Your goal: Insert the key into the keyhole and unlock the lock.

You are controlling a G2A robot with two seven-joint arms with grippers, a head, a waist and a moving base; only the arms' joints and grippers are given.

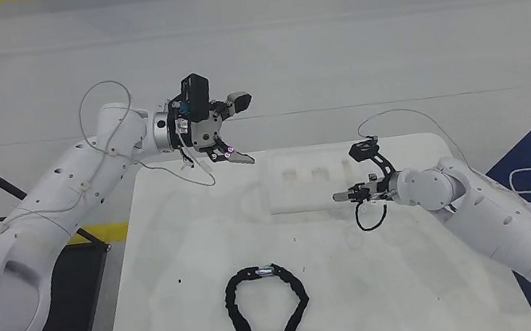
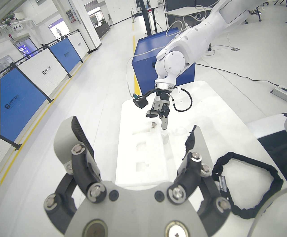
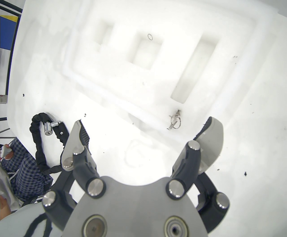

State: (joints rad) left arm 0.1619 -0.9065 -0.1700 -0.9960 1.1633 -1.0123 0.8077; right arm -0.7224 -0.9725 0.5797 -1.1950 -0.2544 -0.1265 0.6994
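The key [image 3: 175, 121] is tiny from above; we find it at the foam tray's [image 3: 112, 74] right edge, before the right gripper [image 3: 143, 125], fingers parted. The left gripper [image 1: 241, 128], likewise spread, hovers over the worktop's [image 1: 179, 278] far-left corner.

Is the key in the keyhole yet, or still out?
Out. The key lies loose near the foam tray's long slot, ahead of the open right gripper; the lock cylinder's keyhole shows empty.

white table [image 1: 179, 278] with foam tray [image 1: 295, 200], chain lock [image 1: 259, 271]
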